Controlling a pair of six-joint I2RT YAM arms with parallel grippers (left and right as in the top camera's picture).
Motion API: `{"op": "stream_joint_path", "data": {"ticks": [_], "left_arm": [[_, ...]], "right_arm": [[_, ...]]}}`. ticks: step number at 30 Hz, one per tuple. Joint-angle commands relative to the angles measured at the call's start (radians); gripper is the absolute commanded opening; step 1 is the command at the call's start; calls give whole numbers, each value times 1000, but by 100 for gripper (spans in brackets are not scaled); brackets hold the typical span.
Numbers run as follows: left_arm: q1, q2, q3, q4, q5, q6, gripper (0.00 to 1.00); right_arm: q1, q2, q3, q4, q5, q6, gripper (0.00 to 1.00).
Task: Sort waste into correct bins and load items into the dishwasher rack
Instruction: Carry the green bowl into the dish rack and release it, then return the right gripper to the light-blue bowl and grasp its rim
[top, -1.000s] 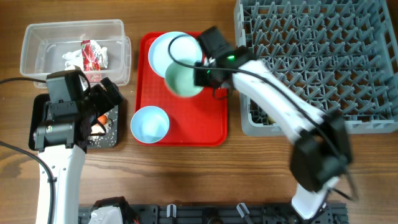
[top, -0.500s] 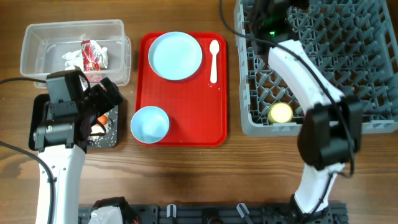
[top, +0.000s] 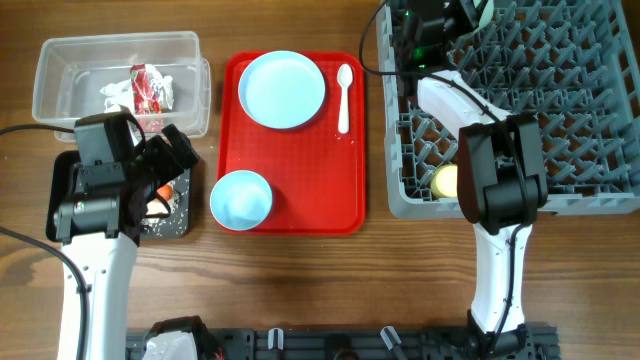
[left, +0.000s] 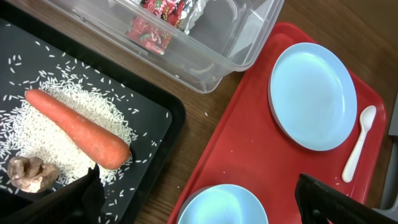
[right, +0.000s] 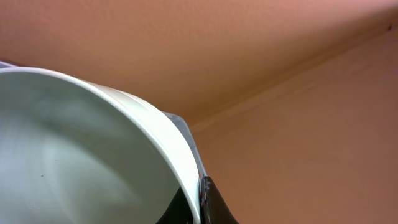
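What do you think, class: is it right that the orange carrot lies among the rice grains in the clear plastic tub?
No. The orange carrot lies among the rice grains in the black tray, not the clear plastic tub, as the left wrist view shows.

Even, soft lighting; sharp frames, faint shadows.

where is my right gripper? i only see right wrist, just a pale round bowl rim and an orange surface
Observer: The right gripper holds that pale round bowl above the far left corner of the grey plastic grid rack.
Operator: anything in the rack yet
Observer: One small yellow cup near its front left corner.
Operator: what else needs loading
Observer: The red flat tray holds a light blue round plate, a light blue bowl and a white plastic spoon.
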Motion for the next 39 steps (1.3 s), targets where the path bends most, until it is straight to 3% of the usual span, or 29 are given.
{"op": "stream_joint_path", "data": {"ticks": [1, 8, 10, 17, 25, 32, 39], "left_arm": [[6, 3, 16, 3, -10, -2, 100], [6, 3, 16, 3, -10, -2, 100], [6, 3, 16, 3, -10, -2, 100], [6, 3, 16, 3, -10, -2, 100], [6, 3, 16, 3, -10, -2, 100], [6, 3, 16, 3, -10, -2, 100], [6, 3, 16, 3, -10, -2, 100]], "right_arm": [[8, 16, -2, 18, -12, 6, 4], [58, 16, -2, 78, -38, 10, 4], [80, 16, -2, 74, -38, 69, 4], [77, 16, -2, -61, -53, 265, 4], [40, 16, -2, -50, -61, 332, 4], [59, 16, -2, -235, -124, 454, 4], [123, 16, -2, -240, -117, 446, 28]]}}
